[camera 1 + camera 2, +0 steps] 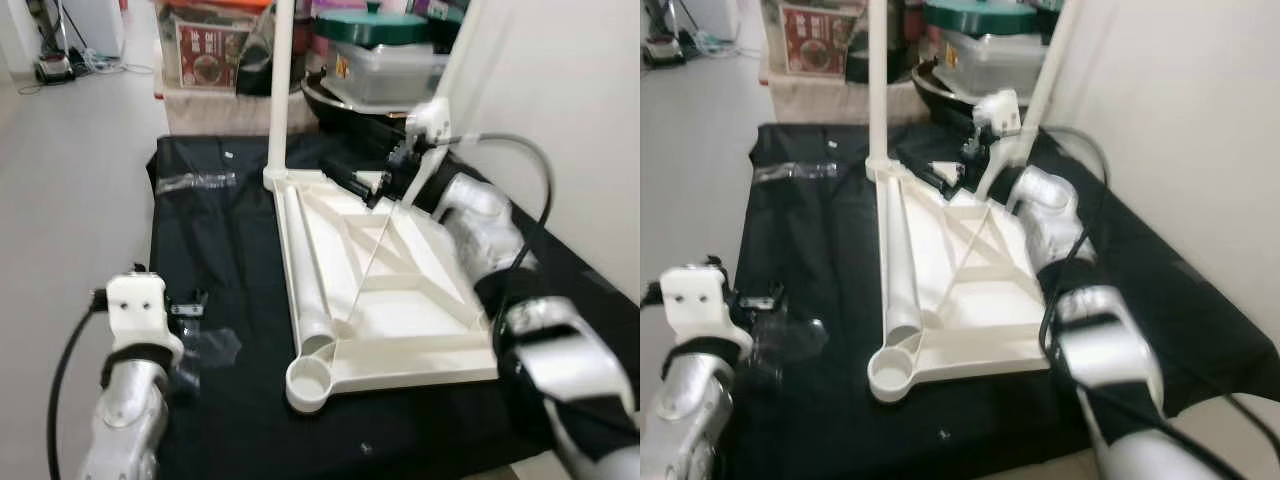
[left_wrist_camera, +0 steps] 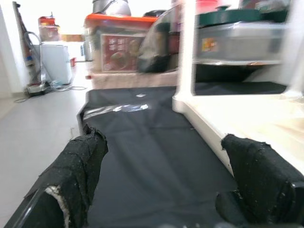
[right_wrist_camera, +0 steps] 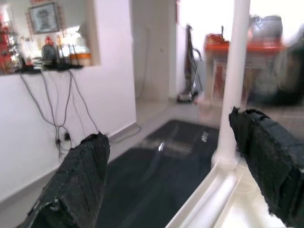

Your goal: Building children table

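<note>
A white child's table top (image 1: 400, 300) lies upside down on a black cloth (image 1: 220, 250). One white leg (image 1: 281, 90) stands upright in its far left corner socket. A second leg (image 1: 455, 60) rises tilted from the far right corner. A third leg (image 1: 305, 265) lies loose along the top's left edge, ending by the empty near left socket (image 1: 310, 380). My right gripper (image 1: 368, 186) is open over the far edge of the top, beside the tilted leg's base, holding nothing. My left gripper (image 1: 188, 306) hovers low over the cloth left of the top, open and empty, black fingertips (image 2: 80, 161) wide apart.
Crumpled clear plastic (image 1: 215, 345) lies on the cloth by my left gripper, and another clear wrap (image 1: 195, 181) lies further back. Storage boxes and a lidded container (image 1: 385, 50) crowd the back. A white wall (image 1: 560, 100) runs along the right. Bare floor (image 1: 70, 200) lies to the left.
</note>
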### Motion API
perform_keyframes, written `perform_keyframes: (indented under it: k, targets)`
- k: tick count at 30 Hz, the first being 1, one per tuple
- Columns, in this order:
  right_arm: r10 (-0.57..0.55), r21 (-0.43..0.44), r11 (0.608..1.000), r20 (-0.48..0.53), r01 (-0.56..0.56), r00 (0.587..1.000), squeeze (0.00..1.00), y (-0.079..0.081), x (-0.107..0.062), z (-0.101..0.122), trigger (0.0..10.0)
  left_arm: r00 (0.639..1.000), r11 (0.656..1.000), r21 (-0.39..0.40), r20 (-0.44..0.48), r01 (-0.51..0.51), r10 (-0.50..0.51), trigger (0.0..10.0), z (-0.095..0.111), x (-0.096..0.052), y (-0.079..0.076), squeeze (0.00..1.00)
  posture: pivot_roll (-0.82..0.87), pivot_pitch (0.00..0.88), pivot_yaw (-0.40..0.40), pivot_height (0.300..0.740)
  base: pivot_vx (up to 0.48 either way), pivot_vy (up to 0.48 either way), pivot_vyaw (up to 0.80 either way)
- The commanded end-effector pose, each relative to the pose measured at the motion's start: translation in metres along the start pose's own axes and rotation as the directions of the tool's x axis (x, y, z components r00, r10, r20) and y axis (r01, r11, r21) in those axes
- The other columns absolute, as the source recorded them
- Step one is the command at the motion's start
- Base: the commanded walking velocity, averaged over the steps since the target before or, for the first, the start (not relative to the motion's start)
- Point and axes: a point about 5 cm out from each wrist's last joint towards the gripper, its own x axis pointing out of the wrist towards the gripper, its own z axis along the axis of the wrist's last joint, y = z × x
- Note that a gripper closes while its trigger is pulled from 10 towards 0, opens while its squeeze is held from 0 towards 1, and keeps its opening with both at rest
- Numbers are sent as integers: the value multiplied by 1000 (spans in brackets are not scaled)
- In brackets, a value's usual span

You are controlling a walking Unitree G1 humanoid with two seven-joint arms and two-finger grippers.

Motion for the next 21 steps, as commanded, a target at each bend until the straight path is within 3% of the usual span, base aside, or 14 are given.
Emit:
perform_keyframes:
  k: [1,4,5,12,15,21]
  targets:
    - [-55,19,998,28,54,998,0,5,3,1,10000,1000,1000,-11,18,21,-20,10000,3,-3,-2,0,140,0,-135,740,0,-465,0]
    - [-101,67,993,20,99,995,0,18,6,-8,10000,998,999,-23,50,44,-43,10000,8,-5,-5,0,140,0,-135,740,0,-465,0]
    - [-169,99,981,-1,168,986,0,22,6,-14,10000,997,998,-19,53,56,-55,10000,9,-5,-8,0,139,0,-133,740,0,-465,0]
    - [-233,122,964,-38,236,972,0,26,6,-20,10000,997,998,-16,54,57,-56,10000,9,-5,-10,0,134,0,-128,740,0,-465,0]
    - [-274,82,956,-81,281,958,0,31,0,-28,10000,999,1000,-16,47,15,-14,10000,8,-3,-4,0,130,0,-122,740,0,0,0]
    - [-232,34,971,-96,236,968,0,38,-4,-32,10000,999,1000,-12,39,8,-8,10000,6,-2,-1,0,123,0,-119,740,0,0,0]
